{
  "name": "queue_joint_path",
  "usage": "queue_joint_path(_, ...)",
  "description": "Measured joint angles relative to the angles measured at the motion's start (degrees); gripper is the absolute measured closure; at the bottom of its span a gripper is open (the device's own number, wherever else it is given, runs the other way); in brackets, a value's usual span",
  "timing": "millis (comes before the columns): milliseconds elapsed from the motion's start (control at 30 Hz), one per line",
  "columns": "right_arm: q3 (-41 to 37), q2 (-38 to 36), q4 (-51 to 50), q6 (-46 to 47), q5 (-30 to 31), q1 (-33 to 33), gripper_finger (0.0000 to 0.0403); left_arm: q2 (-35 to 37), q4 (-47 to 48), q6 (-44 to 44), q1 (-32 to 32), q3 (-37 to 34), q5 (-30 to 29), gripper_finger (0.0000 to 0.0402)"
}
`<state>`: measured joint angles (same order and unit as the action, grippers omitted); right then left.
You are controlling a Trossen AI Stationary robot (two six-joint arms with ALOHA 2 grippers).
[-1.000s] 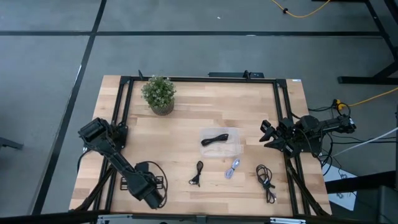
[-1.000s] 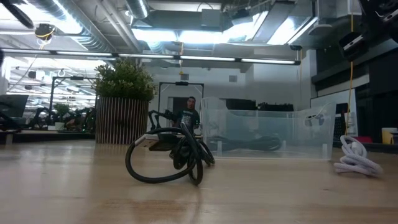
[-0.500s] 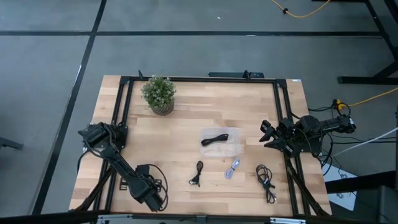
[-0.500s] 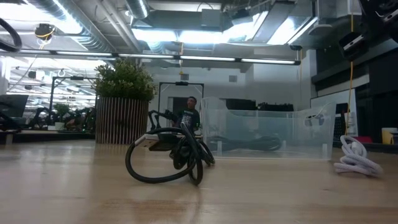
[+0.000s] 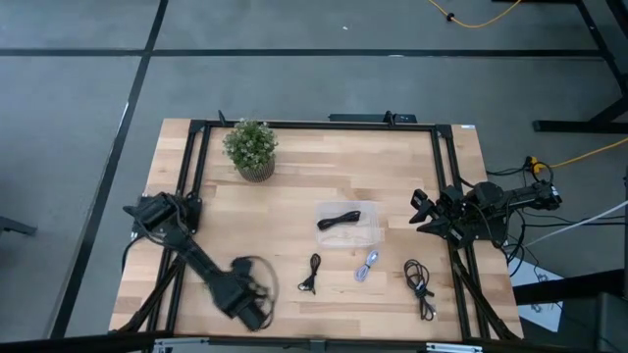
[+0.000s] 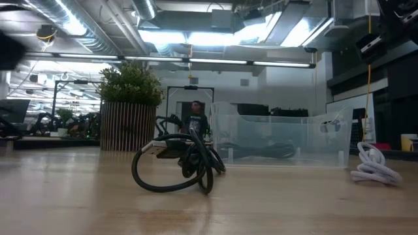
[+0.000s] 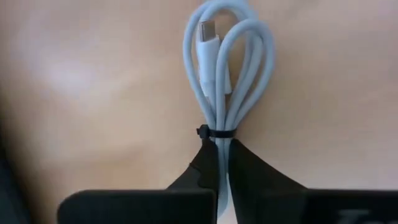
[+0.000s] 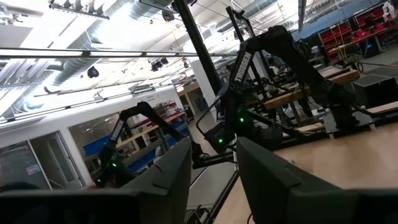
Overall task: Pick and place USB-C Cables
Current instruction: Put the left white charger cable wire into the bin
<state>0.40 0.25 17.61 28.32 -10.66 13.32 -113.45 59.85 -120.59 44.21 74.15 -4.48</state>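
Note:
My left gripper point(image 5: 253, 312) is near the table's near-left corner, shut on a pale grey looped USB-C cable point(image 7: 227, 68). That cable does not show in the high view. A clear container point(image 5: 365, 238) at mid-table holds one black cable point(image 5: 339, 220). On the wood lie a black cable point(image 5: 312, 273), a silver-grey cable point(image 5: 367, 265) and another black cable point(image 5: 420, 284). In the low view the black coil point(image 6: 179, 163) lies in front and the silver-grey cable point(image 6: 373, 166) at the right. My right gripper point(image 8: 213, 168) waits open at the table's right edge point(image 5: 432, 211). My left gripper pinches the pale cable bundle between its two fingers point(image 7: 245, 171), just behind the thin black tie point(image 7: 214, 132) that binds the loops. The fingers lie along the bundle. The loops and a plug point(image 7: 208, 31) reach out past the fingertips over the wood; whether they touch it, I cannot tell.
A potted plant point(image 5: 250, 147) stands at the far left of the table. Black frame rails point(image 5: 196, 176) run along the left, far and right sides. Bare wood lies between the left gripper and the container. A person point(image 6: 196, 119) shows far behind the table.
My left arm has moved a little toward the table's right along the near edge, now shut on the pale cable. The other cables, the container and the right arm have stayed put.

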Motion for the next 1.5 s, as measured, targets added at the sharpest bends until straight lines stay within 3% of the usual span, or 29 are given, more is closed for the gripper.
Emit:
queue_joint_path(100,0.0,-0.01,0.04,-0.04,0.01,0.0,0.0269,0.6,2.38,7.21,-3.59,5.04,-13.04,0.0395)
queue_joint_path(233,0.0,0.0,0.04,-0.09,0.02,0.0,0.0269,2.14,3.07,24.34,-9.02,13.87,-30.2,0.0396)
queue_joint_path(367,0.0,-0.02,0.41,1.5,-0.02,0.0,0.0269,2.14,2.29,45.17,-16.73,22.21,-38.55,0.0397)
queue_joint_path(433,0.0,-0.02,0.4,2.87,-0.28,0.0,0.0269,2.14,-0.04,55.5,-20.7,24.98,-39.96,0.0397)
queue_joint_path(600,0.0,0.0,1.73,4.41,-5.97,0.01,0.0269,2.13,-13.74,79.25,-31.04,26.82,-33.03,0.0397)
queue_joint_path(733,0.0,-0.02,8.43,4.18,-12.77,0.01,0.0269,0.72,-21.48,89.05,-36.56,26.84,-24.58,0.0397)
queue_joint_path(1000,0.04,-0.04,26.31,4.25,-27.29,0.0,0.0269,-4.52,-23.58,97.44,-40.68,26.84,-9.2,0.0398)
queue_joint_path(1133,0.04,-0.04,27.13,4.05,-27.56,-0.01,0.0269,-8.71,-23.54,101.19,-40.72,26.82,-1.5,0.0398)
queue_joint_path(1267,0.04,-0.04,27.12,2.88,-27.58,0.0,0.0269,-11.17,-23.58,101.68,-40.24,26.82,5.25,0.0367)
queue_joint_path(1500,0.04,-0.04,27.04,2.25,-27.56,-0.01,0.0269,-9.66,-25.1,101.77,-39.52,26.78,5.61,0.0322)
